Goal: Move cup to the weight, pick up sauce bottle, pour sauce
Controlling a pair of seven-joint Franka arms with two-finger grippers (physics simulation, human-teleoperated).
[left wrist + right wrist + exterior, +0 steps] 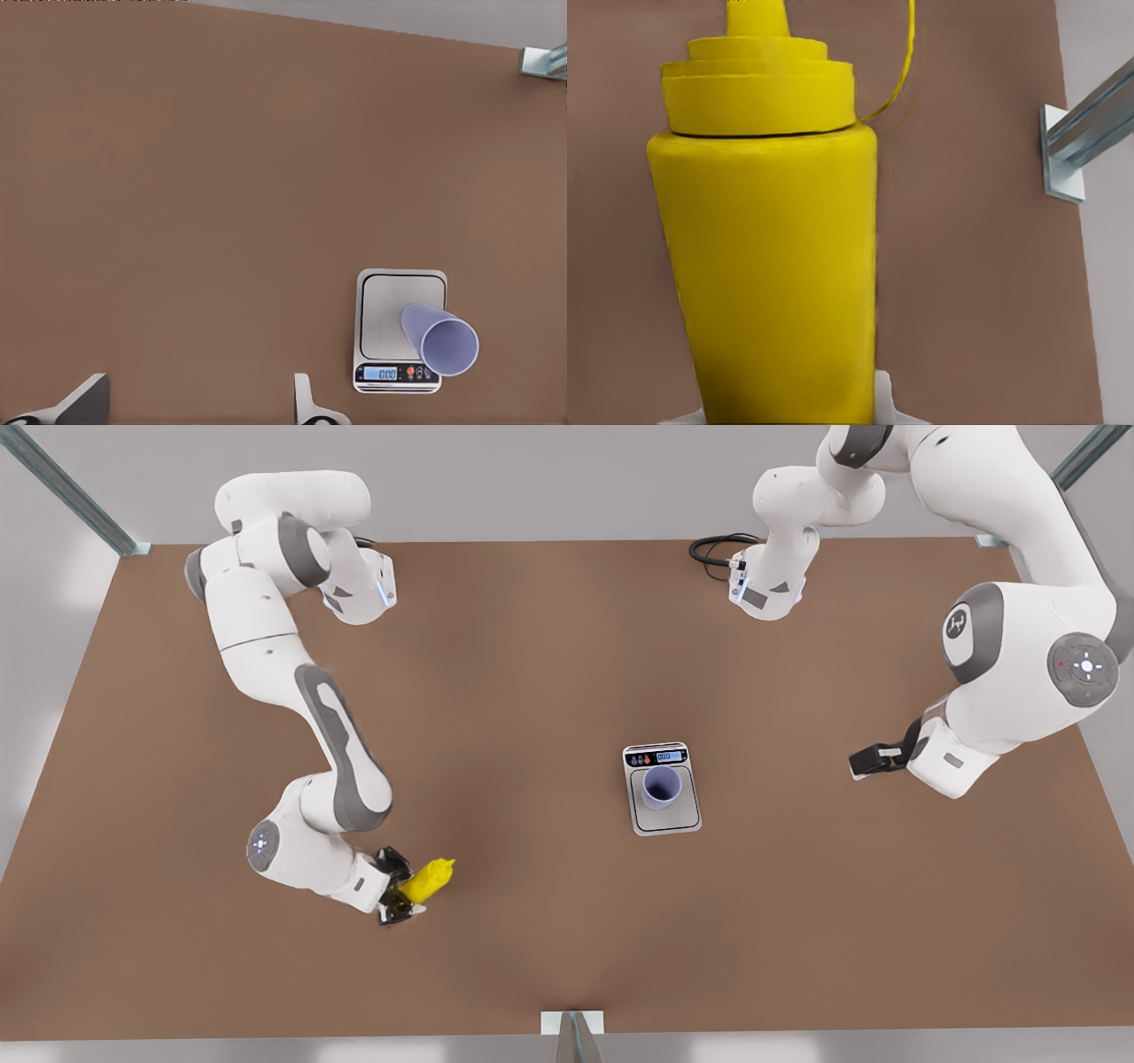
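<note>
A: In the front view, where is the sauce bottle [428,879]?

B: The right claw [399,898] grips it at the front view's left, its nozzle pointing toward the cup [662,786], which stands on the weight [664,819], well apart.

A: And the left wrist view?

B: The left claw [199,403] waits with fingers spread, empty, beside the weight.

A: The right wrist view?

B: The bottle sits close between the fingers above the table [974,266].

Table [221,177]: brown, bare surface seen | Weight [385,310]: silver-grey plate, white rim, blue display lit | Cup [440,336]: lavender-blue, seated on the plate toward the scale's 4 o'clock corner | Left gripper [199,403]: two fingertips [84,398] seen spread apart, nothing held between, well apart from the scale
</note>
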